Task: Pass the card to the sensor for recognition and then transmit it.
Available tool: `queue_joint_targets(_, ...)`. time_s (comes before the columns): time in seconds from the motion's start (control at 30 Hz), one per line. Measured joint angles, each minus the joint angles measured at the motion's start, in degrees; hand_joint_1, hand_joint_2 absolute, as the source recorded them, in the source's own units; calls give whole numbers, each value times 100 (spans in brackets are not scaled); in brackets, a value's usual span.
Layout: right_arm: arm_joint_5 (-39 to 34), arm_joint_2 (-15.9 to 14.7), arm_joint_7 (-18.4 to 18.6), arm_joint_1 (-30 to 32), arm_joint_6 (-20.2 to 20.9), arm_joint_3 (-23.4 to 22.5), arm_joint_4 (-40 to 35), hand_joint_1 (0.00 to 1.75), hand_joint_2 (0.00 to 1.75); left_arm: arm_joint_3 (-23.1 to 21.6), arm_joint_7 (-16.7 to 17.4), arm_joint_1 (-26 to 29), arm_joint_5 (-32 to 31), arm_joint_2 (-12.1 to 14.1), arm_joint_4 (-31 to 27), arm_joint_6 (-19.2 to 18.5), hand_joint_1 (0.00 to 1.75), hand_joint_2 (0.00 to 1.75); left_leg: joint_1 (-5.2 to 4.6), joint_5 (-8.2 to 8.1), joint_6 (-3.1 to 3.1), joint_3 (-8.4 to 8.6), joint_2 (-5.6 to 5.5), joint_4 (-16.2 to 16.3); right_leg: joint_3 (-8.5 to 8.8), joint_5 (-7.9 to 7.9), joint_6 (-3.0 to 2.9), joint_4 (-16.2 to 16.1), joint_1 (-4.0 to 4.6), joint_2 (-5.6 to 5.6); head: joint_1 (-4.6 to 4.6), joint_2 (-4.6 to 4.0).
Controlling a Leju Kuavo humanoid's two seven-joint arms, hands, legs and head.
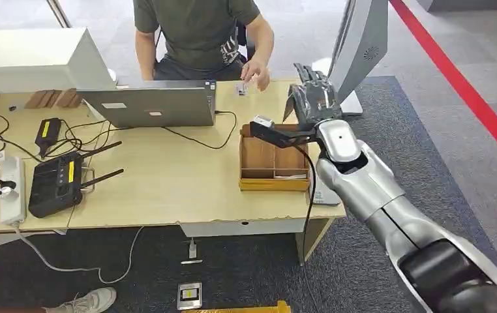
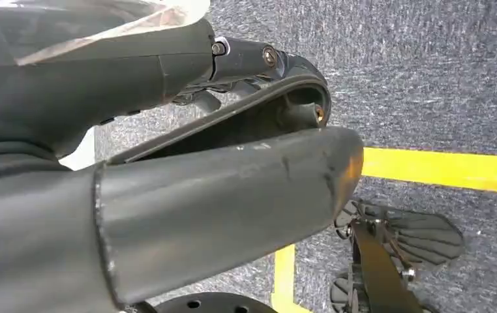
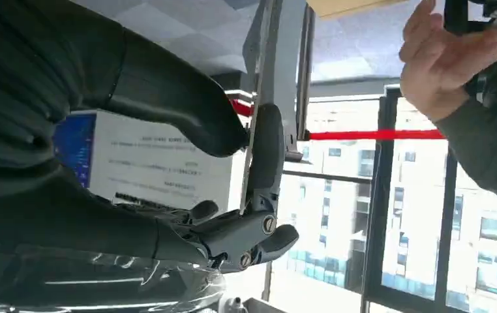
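From the laptop (image 1: pixel 148 104) rightward, a person's hand (image 1: pixel 256 73) reaches over the surface (image 1: pixel 167 176) beside the raised right hand (image 1: pixel 311 98), whose fingers (image 3: pixel 265 156) pinch what seems the card (image 3: pixel 256 104), seen edge-on; left fingers (image 2: pixel 233 189) unclear.

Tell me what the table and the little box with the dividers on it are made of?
The table looks like light wood or a wood-look board: pale tan, smooth and matte, with faint grain. The box seems to be plain brown wood or thick cardboard; its flat dividers and walls look dull, and its yellowish front edge looks layered, so I can't say which for sure.
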Motion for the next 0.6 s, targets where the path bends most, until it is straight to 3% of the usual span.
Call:
queue_joint_targets(0.17,581,-9,280,-201,382,85,127,175,175,-42,22,-5,-13,-4,0,-11,0,0,0,0,0,0,0,0,0,0,0,0,0,0,0,0)
queue_joint_targets(0.6,767,39,347,-362,461,225,402,175,175,-85,90,-9,61,-9,0,11,0,0,0,0,0,0,1,0,0,0,0,0,0,0,0,0)
